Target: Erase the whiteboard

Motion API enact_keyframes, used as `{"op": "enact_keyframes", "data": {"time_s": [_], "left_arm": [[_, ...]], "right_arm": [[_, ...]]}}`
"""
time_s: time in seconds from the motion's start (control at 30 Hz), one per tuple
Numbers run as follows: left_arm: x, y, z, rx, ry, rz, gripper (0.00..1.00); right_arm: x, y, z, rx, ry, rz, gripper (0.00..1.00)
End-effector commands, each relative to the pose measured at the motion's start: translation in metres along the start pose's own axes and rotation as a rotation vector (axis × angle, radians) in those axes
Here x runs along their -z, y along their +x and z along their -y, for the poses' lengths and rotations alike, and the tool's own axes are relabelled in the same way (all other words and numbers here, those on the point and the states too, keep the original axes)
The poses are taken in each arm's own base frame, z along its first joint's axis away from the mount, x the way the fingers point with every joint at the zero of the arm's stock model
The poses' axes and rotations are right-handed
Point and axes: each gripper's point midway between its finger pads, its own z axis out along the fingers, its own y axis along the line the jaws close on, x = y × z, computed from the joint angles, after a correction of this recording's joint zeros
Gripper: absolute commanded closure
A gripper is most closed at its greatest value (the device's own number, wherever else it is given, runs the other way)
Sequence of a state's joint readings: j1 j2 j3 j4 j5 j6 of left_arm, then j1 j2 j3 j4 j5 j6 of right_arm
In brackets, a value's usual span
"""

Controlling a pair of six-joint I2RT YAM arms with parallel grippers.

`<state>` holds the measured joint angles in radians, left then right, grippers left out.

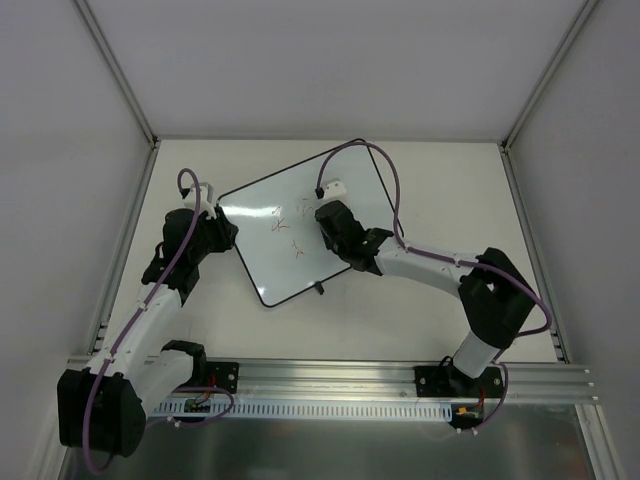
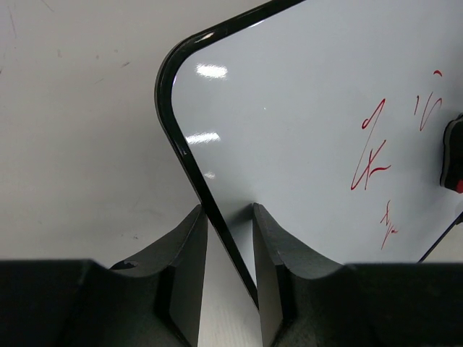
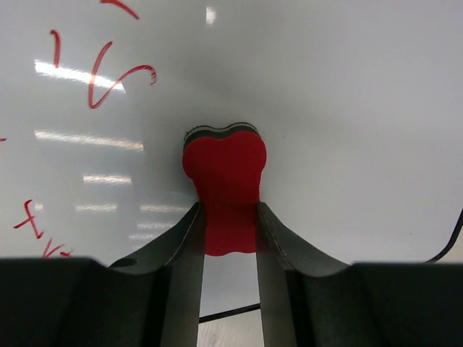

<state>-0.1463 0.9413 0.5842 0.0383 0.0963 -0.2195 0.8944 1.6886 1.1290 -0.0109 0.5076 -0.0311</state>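
Observation:
The whiteboard [image 1: 262, 250] lies tilted on the table, glossy white with a thin black rim and red scribbles [image 1: 287, 228] near its middle. My left gripper [image 1: 228, 233] holds its left edge. In the left wrist view the fingers [image 2: 184, 253] are narrowly parted and pinch the black rim [image 2: 168, 108] between them. My right gripper [image 3: 228, 211] is shut on a red eraser block [image 3: 224, 170] resting on the board to the right of the scribbles [image 3: 108, 72]. The eraser [image 2: 453, 163] also shows in the left wrist view.
White enclosure walls ring the table [image 1: 450, 200] on three sides. A small black clip [image 1: 318, 289] sticks out from the board's near edge. An aluminium rail [image 1: 350, 378] with both arm bases runs along the near edge.

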Motion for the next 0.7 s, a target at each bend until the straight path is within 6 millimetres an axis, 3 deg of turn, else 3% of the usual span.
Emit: {"op": "enact_keyframes", "data": {"time_s": [0.0,0.2,0.4,0.53,0.63,0.67], "left_arm": [[0.002,0.025,0.004,-0.046,0.031,-0.078,1.0],[0.004,0.027,0.008,-0.033,0.041,-0.076,1.0],[0.004,0.028,0.011,-0.026,0.051,-0.076,1.0],[0.005,0.028,0.011,-0.021,0.05,-0.074,1.0],[0.006,0.029,0.01,-0.024,0.047,-0.072,1.0],[0.006,0.028,0.009,-0.026,0.044,-0.071,1.0]], "right_arm": [[0.007,0.01,-0.018,0.04,-0.021,-0.002,1.0],[0.014,0.02,-0.1,0.094,-0.166,0.005,1.0],[0.021,0.033,-0.15,0.095,-0.249,-0.009,1.0],[0.021,0.028,-0.134,0.074,-0.18,0.016,1.0],[0.02,0.026,-0.097,0.046,-0.08,0.033,1.0],[0.018,0.035,-0.079,0.052,-0.025,0.028,1.0]]}}
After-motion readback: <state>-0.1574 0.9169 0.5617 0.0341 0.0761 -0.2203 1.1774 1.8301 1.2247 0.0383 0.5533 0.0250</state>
